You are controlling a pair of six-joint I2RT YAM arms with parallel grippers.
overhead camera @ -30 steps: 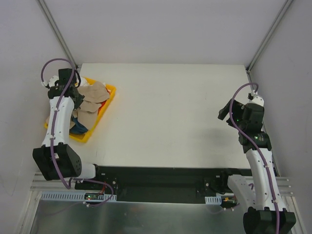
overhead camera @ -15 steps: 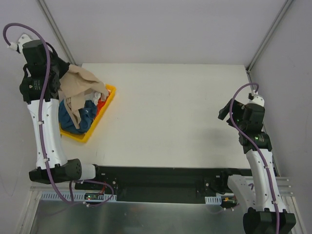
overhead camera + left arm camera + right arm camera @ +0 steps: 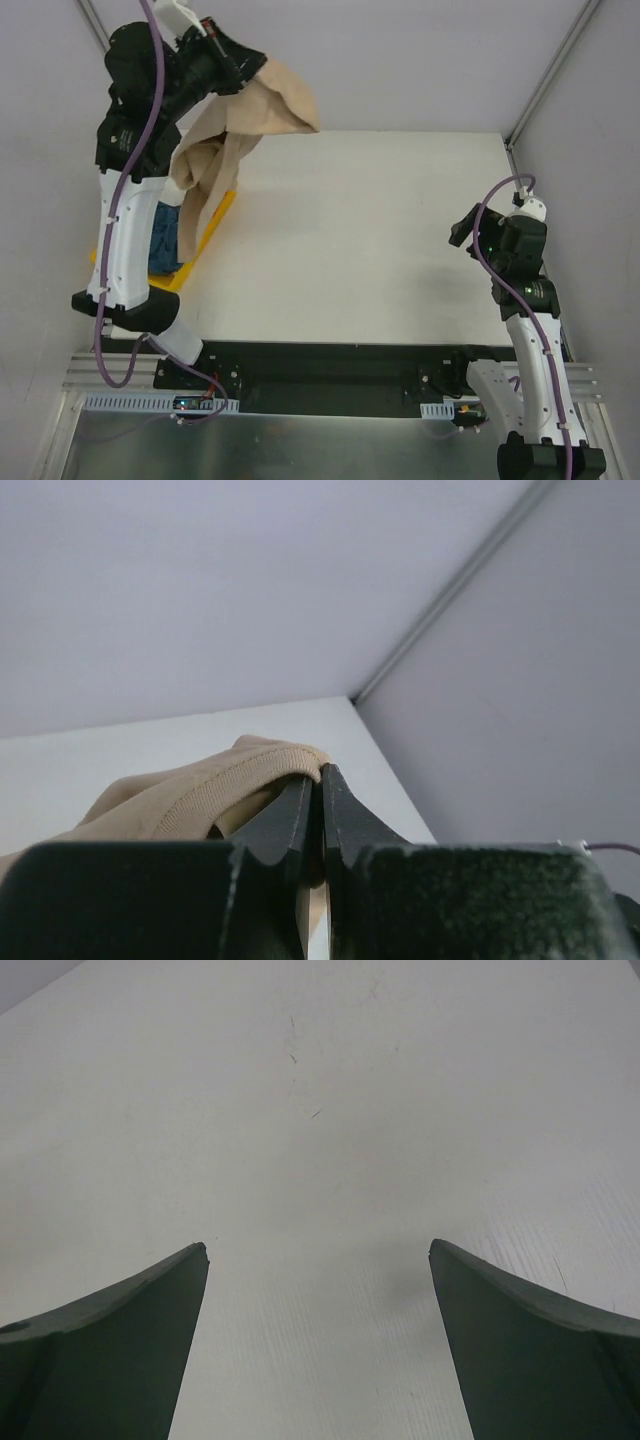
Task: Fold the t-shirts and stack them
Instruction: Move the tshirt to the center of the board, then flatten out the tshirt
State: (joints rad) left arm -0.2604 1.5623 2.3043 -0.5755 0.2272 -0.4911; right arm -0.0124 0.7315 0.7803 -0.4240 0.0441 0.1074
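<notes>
Left claw (image 3: 320,780) is clamped tight on a fold of the plain tan-beige cloth t-shirt (image 3: 268,105). From my top view I see it held high above the back left corner of the white surface (image 3: 360,240), with the left arm reared up tall. Its wrist camera shows me the two dark fingers pressed together, with a ribbed edge of the tan shirt bunched just to their left. The shirt hangs from the claw in a loose drape, its lower end trailing down over the shallow yellow plastic tray (image 3: 168,284) at the left edge of the surface. I cannot tell whether it touches anything there. In that tray I can make out a teal-blue cloth shirt (image 3: 160,235), partly hidden behind the arm. Right claw (image 3: 318,1246) has its fingers spread wide apart, only bare surface showing between them. It hovers near the right edge, well apart from the shirts.
</notes>
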